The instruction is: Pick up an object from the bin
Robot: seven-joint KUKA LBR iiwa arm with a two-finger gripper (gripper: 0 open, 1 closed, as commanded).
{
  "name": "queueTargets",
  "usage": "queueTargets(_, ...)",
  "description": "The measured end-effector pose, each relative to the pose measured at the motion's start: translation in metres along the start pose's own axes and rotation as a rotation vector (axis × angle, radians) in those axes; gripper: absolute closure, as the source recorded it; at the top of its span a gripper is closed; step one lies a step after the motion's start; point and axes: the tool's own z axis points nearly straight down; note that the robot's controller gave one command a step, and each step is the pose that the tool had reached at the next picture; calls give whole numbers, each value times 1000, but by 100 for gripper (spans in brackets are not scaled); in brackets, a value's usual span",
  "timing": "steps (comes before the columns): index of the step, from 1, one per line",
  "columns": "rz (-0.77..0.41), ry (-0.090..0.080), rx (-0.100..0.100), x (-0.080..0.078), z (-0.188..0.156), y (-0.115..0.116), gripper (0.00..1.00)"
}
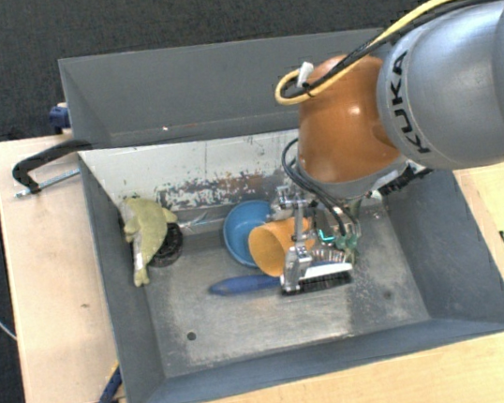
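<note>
1. Grey metal bin (253, 330), floor scuffed, a few loose things inside.
2. Gripper (316, 257) sits low at centre-right; how far open it is cannot be told, nor whether it has hold of anything.
3. Orange cup (267, 248) lies tipped just beside the gripper on the view's left, against a blue bowl (240, 226).
4. Blue stick (242, 285) lies below the cup; yellow-green soft toy (147, 229) is well apart, by the left wall.

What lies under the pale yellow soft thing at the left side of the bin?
A black round object sticks out from under the pale yellow soft thing on its right. The rest of it is covered.
</note>
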Motion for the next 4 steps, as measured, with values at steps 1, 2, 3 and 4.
queueTargets(1, 78, -36, -3, 12, 36, -7, 0)
queueTargets(2, 80, -32, -3, 13, 38, -7, 100)
queueTargets(3, 141, -17, -2, 22, -15, 0, 100)
queueTargets(4, 130, -16, -2, 16, -58, 8, 100)
